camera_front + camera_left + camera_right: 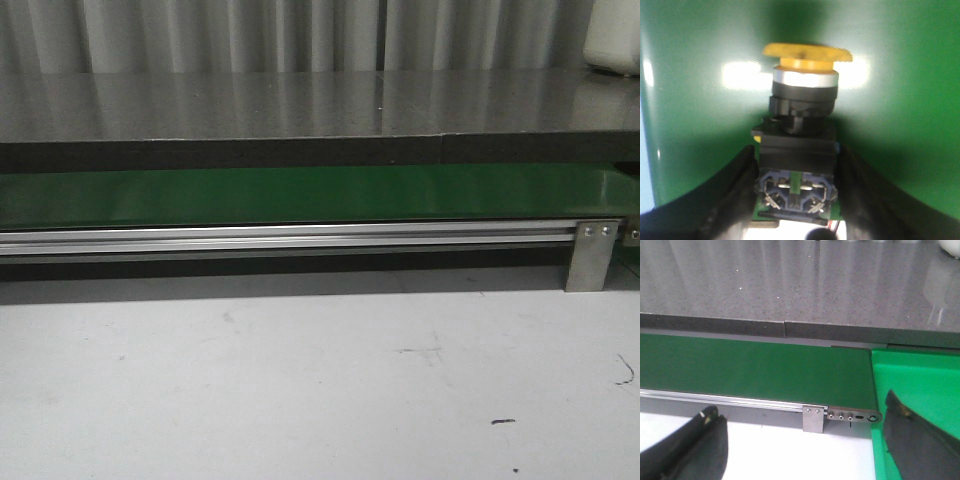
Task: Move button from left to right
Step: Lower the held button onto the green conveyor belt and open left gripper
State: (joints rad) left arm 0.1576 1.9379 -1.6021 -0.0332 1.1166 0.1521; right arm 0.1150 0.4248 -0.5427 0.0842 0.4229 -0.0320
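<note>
The button [800, 135] sits pinched between the left gripper [796, 200] fingers, held by its boxy black body over the green belt [900, 125]; neither appears in the front view. It looks rigid, light and hard-sided, so the flat body walls seem the safest hold, not the round yellow cap. The right gripper [805, 445] hangs spread and empty near the belt's right end, beside a green bin [920, 385]. A grey counter [300, 105] runs along the far edge and a white tabletop [300, 390] lies along the near edge.

A white table [300, 390] spreads across the foreground, scuffed with a few dark marks. Along its far edge runs a green belt [300, 195] on a silver rail [280, 238], and beyond the belt sits a grey speckled counter [300, 105].
</note>
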